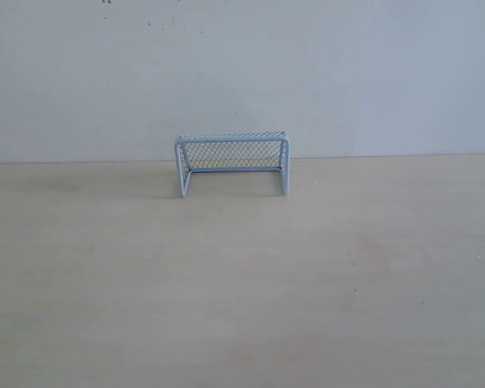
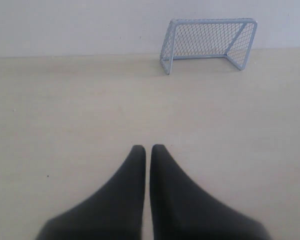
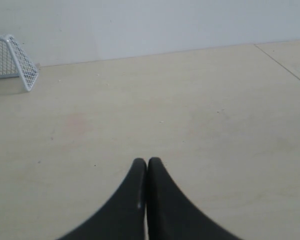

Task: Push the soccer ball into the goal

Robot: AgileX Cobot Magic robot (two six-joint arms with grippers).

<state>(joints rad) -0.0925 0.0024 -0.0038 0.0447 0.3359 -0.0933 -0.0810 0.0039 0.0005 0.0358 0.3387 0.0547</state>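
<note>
Both my left jaws and right jaws were pressed together, empty, which I judged suited blunt pushing. Goal (image 1: 233, 153) stood open-mouthed on desk (image 1: 242, 283); soccer ball unseen.

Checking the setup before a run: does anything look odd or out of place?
The goal stands upright by the wall, undamaged. One oddity: no ball shows in any view. The left gripper and right gripper are shut, holding nothing.

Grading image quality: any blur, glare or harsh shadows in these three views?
Exterior view: soft even light, no glare, goal slightly soft. Left wrist view: goal crisp, left pincer blurs towards the lens. Right wrist view: right pincer likewise, table evenly lit.
</note>
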